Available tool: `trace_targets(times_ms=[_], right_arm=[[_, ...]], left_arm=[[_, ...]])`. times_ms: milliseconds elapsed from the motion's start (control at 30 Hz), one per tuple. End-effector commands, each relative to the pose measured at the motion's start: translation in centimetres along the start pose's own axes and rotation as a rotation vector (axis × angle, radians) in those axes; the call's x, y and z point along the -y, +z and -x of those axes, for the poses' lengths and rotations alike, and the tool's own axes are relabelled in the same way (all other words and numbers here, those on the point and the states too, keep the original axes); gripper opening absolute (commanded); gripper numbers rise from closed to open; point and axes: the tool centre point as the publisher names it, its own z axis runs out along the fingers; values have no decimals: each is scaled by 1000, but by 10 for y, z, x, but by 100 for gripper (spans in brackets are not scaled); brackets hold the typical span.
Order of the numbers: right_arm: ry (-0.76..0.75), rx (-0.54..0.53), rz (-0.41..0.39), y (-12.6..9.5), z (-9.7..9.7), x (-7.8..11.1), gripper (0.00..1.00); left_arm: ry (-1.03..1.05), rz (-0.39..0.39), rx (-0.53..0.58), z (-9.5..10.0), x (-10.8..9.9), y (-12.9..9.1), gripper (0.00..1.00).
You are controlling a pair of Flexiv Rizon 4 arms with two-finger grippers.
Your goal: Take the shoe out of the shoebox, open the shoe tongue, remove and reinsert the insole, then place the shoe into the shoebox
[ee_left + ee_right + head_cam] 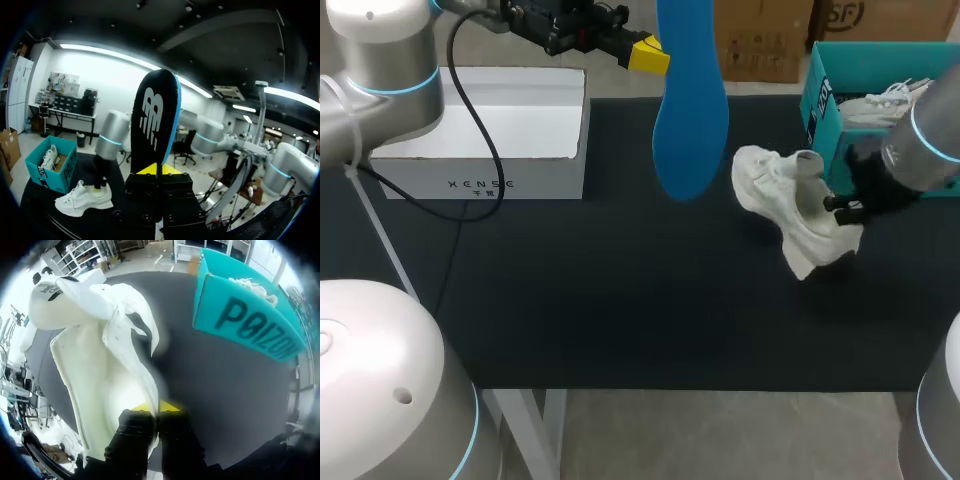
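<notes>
A blue insole point(690, 110) hangs raised over the table's far middle, my left gripper point(648, 55) shut on its upper end. In the left wrist view the insole point(155, 115) stands up between the yellow tips of that gripper point(158, 170), its black printed face showing. A white shoe point(788, 205) lies on the dark mat at the right, its opening turned up. My right gripper point(844, 206) is shut on its heel rim. In the right wrist view the shoe point(100, 365) stretches ahead of the closed gripper point(156, 407).
A white open box point(480, 175) stands at the back left. A teal shoebox point(820, 110) at the back right holds another white shoe point(885, 102); it shows beside the held shoe as well point(245, 320). A black cable point(470, 120) hangs from the left arm.
</notes>
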Motion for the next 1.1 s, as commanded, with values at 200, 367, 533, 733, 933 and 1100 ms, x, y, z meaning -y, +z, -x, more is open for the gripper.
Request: trace_targets(times_ms=[200,367,533,733,933,1100], right_arm=[[96,119,182,-12,-6,36,0],[113,85,155,-4,-9,44,0],[131,77,124,3,-13,52,0],[180,74,81,16,-12,59,0],[214,95,43,35,-16,64,0],[221,93,19,51,-20,68,0]], left_arm=[[0,3,0,0,0,0,0],[0,3,0,0,0,0,0],[0,3,0,0,0,0,0],[0,3,0,0,0,0,0],[0,3,0,0,0,0,0],[0,3,0,0,0,0,0]])
